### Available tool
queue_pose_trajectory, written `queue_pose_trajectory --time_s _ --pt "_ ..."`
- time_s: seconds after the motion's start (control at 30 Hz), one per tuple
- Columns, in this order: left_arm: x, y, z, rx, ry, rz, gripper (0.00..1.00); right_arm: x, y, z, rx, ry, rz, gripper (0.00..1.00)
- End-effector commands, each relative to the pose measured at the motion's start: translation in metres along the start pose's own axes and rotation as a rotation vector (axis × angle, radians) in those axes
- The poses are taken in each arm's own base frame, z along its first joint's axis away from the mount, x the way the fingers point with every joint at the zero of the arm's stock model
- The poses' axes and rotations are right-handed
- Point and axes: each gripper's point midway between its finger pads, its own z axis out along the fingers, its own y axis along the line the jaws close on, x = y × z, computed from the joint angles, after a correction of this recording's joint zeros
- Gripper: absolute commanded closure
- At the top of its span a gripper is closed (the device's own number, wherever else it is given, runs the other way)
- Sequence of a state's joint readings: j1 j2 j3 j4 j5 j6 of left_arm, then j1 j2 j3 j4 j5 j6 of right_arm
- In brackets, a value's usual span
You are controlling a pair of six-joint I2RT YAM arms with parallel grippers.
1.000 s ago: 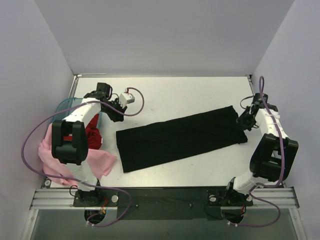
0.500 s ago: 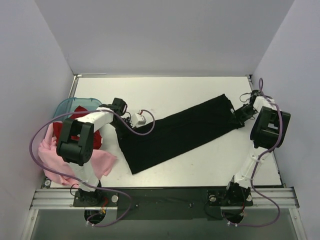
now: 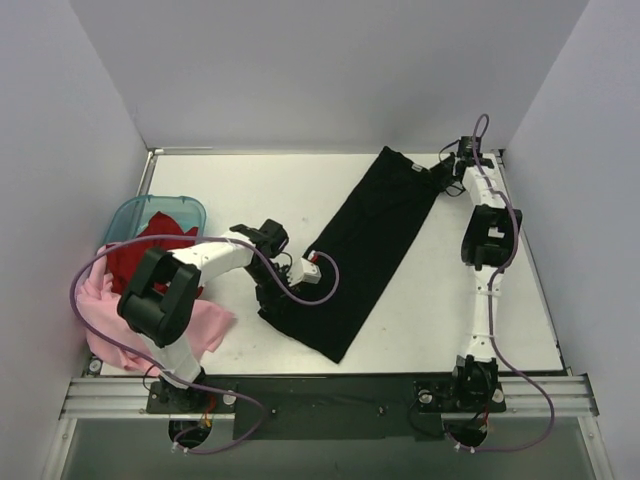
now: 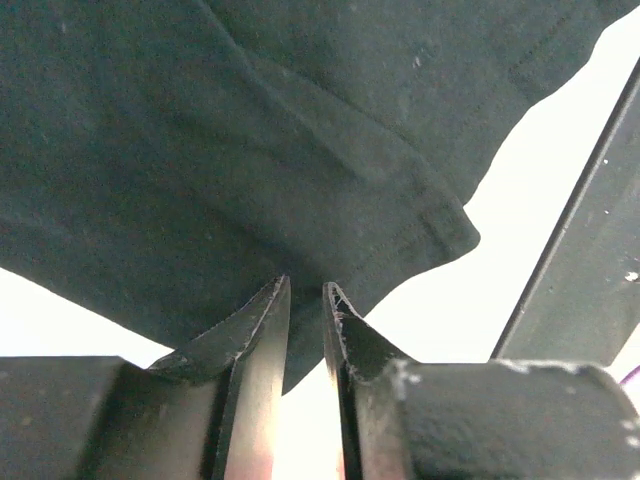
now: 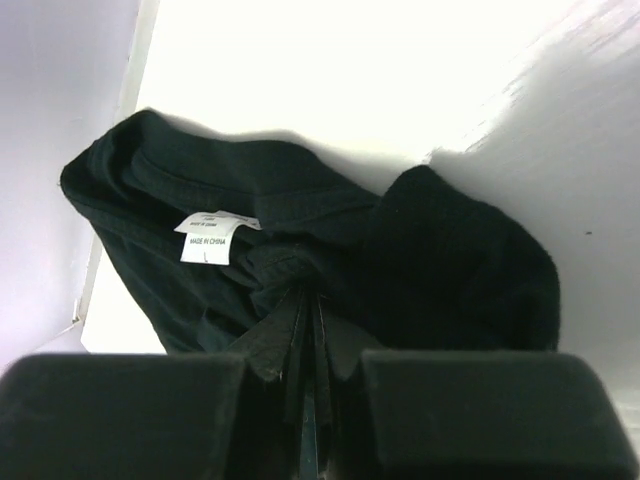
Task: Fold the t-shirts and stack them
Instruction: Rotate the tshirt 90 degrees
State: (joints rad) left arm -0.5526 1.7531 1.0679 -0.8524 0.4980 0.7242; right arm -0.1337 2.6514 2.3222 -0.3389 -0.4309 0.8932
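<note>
The black t-shirt (image 3: 365, 240) lies folded in a long strip, running from the far right of the table down to the near middle. Its chest print is hidden. My left gripper (image 3: 272, 300) is at the strip's near left corner. In the left wrist view (image 4: 306, 290) its jaws are almost closed, not yet gripping the hem of the black cloth (image 4: 250, 150). My right gripper (image 3: 443, 178) is shut on bunched cloth at the collar end (image 5: 312, 300), next to the white neck label (image 5: 213, 237). The red t-shirt (image 3: 135, 260) and pink t-shirt (image 3: 200, 325) lie heaped at the left.
A translucent teal tub (image 3: 160, 200) stands at the left edge with the red shirt spilling out of it. The pink shirt hangs over the near left table corner. White walls close in the back and sides. A dark rail (image 4: 580, 250) runs along the near edge.
The left gripper moved from near the tub onto the strip's left end. The right gripper swung to the far right corner with the collar end, turning the strip from nearly crosswise to steeply diagonal.
</note>
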Motion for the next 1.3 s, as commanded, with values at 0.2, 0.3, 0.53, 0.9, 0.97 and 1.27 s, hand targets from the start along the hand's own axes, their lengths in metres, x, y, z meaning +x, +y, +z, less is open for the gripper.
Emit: queue_pose_trajectory --time_s 0.2,0.3,0.53,0.9,0.97,1.27 --pt "-0.021 0.025 -0.059 -0.130 -0.171 -0.191 0.65 -0.036 0.060 -0.134 -0.103 -0.239 -0.232 0.75" --pt "-0.018 0.054 -0.069 -0.220 -0.230 -0.313 0.62 -0.006 -0.003 -0.138 0.066 -0.214 -0.168 0.67" --pt "-0.003 0.062 -0.065 -0.270 -0.220 -0.356 0.62 0.019 -0.072 -0.098 0.175 -0.043 0.005 0.50" --pt "0.017 0.020 -0.066 -0.164 -0.171 -0.321 0.61 -0.013 -0.047 -0.025 0.047 -0.035 0.116 0.89" --pt "0.022 0.011 -0.063 -0.127 -0.160 -0.269 0.60 -0.024 -0.036 -0.009 -0.010 -0.059 0.140 1.00" --pt "0.031 -0.010 -0.054 -0.028 -0.166 -0.038 0.57 -0.068 0.064 0.004 -0.311 -0.210 0.083 0.71"
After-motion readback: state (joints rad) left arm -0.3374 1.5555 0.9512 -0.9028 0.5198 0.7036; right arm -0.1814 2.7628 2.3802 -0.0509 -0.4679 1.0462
